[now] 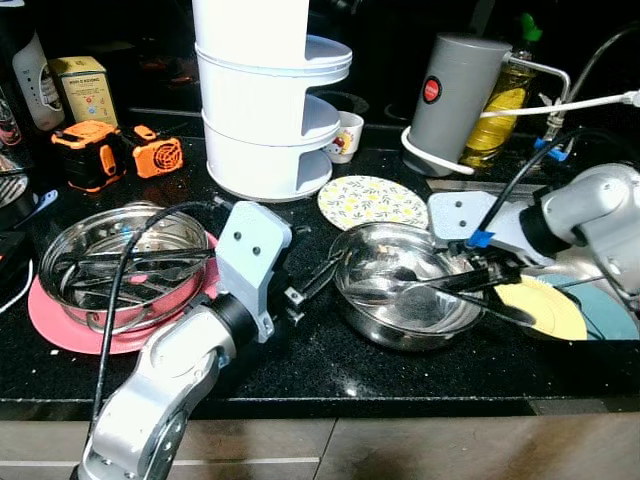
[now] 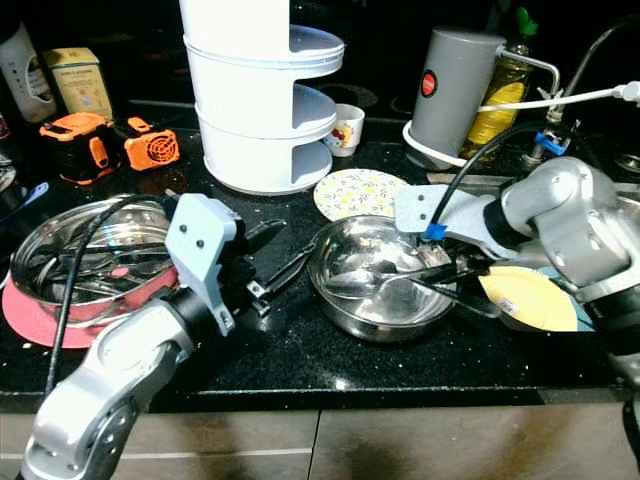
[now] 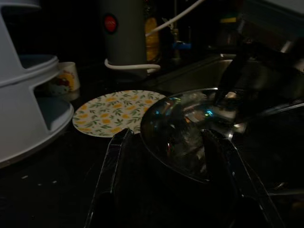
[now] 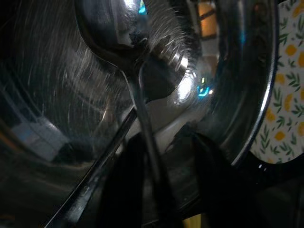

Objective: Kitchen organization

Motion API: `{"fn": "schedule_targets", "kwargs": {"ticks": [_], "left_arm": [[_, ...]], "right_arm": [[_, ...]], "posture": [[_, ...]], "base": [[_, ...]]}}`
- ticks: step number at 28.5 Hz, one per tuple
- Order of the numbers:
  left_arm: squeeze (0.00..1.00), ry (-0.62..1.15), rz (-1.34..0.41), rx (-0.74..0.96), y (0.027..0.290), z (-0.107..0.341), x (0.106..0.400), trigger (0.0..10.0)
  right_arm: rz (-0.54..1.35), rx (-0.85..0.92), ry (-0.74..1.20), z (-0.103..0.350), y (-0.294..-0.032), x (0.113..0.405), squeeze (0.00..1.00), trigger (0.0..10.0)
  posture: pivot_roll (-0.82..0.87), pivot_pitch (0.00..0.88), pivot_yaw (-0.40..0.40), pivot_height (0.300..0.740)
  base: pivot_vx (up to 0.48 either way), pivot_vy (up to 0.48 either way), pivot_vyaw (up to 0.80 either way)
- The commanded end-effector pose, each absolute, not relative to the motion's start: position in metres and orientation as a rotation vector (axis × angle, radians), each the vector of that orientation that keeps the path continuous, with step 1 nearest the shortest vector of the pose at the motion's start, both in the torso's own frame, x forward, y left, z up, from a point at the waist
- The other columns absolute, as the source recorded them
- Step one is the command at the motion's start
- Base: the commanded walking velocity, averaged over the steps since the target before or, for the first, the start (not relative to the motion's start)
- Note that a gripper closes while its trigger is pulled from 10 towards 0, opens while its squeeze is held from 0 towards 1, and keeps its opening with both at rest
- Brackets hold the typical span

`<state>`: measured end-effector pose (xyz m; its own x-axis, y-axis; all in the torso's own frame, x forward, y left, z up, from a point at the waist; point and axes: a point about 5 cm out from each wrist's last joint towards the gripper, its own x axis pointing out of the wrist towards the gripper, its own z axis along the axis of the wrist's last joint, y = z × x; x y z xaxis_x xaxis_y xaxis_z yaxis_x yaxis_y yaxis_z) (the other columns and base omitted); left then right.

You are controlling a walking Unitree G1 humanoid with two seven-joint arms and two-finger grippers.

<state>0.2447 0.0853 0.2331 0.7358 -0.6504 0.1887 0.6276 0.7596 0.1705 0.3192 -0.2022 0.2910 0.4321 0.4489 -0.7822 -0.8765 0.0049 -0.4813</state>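
Step in hand, as judged: cutlery is being lifted out of the steel bowl (image 1: 408, 288) at mid-counter (image 1: 330, 365). The right gripper (image 1: 478, 282) is reached in over the bowl's rim from the robot's right. In the right wrist view the spoon (image 4: 127, 52) handle is seen running between the 2 fingers (image 4: 130, 190), which appear still open around it; its head lies in the bowl. A 2nd handle is crossed under it.

The left gripper (image 1: 312, 283) is held just beside the bowl's left rim, fingers (image 3: 113, 164) spread open on either side of the rim, nothing gripped.

Next move, as judged: the spoon is to be lifted clear without dragging the 2nd handle, then carried to the cutlery bowl (image 1: 125, 262) on the pink plate (image 1: 60, 325) at left. The bowl may need steadying by the left gripper.
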Motion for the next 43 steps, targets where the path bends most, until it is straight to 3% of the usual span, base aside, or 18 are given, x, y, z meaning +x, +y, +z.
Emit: {"fn": "schedule_targets", "kwargs": {"ticks": [1, 14, 26, 27, 32, 43], "left_arm": [[0.0, -0.216, -0.743, 0.087, 0.082, 0.229, 0.241, 10.0], [0.0, -0.163, -0.859, 0.086, 0.073, 0.221, 0.23, 10.0], [0.0, -0.156, -0.868, 0.09, 0.073, 0.222, 0.228, 10.0], [0.0, -0.156, -0.866, 0.089, 0.073, 0.222, 0.228, 10.0], [0.0, -0.159, -0.861, 0.086, 0.073, 0.222, 0.227, 10.0], [0.0, -0.164, -0.851, 0.078, 0.077, 0.225, 0.227, 10.0]], "right_arm": [[1.092, -1.154, 0.45, 0.296, -0.201, 0.321, 0.0, 0.0], [1.104, -1.094, 0.34, 0.305, -0.191, 0.326, 0.0, 0.0], [1.051, -0.936, 0.206, 0.335, -0.209, 0.326, 0.0, 0.0], [1.058, -0.797, 0.12, 0.345, -0.211, 0.326, 0.0, 0.0], [1.03, -0.447, -0.044, 0.348, -0.221, 0.329, 0.0, 0.0], [0.822, -0.108, -0.052, 0.302, -0.259, 0.321, 0.0, 0.0]], "posture": [[0.0, 0.0, -0.096, 0.74], [0.0, 0.0, -0.095, 0.74], [0.0, 0.0, -0.094, 0.74], [0.0, 0.0, -0.095, 0.74], [0.01, 0.0, -0.093, 0.74], [0.0, 0.0, -0.083, 0.74]], "base": [[0.0, 0.0, 0.0], [0.0, 0.0, 0.0], [0.0, 0.0, 0.0], [0.0, 0.0, 0.0], [0.0, 0.0, 0.0], [0.0, 0.0, -0.52]]}}
